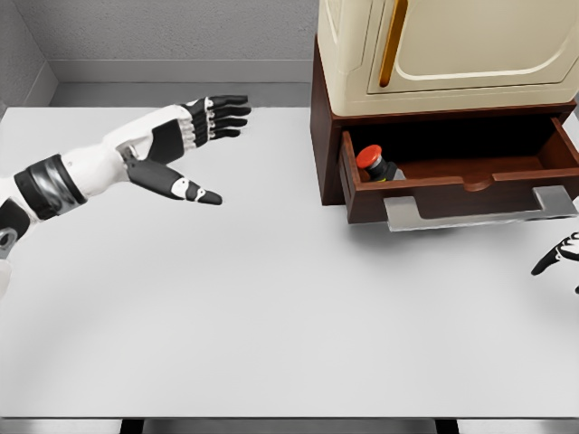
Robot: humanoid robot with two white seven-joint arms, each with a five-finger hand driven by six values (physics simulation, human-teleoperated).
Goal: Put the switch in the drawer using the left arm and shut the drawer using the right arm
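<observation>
Halfway there: the switch (374,164) already sits in the open drawer (452,188) at our 2 o'clock. Left hand (194,145) spread, empty. Right hand (559,256) barely visible, can't tell; closing's left.

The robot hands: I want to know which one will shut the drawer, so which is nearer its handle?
The right robot hand, at the picture's right edge just below the drawer's grey handle. The left robot hand hovers open far across the table.

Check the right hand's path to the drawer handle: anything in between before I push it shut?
Nothing visible. The right hand sits low at the picture's right edge, and only bare table lies between it and the drawer's grey handle. The switch already lies inside the open drawer, at its left end.
</observation>
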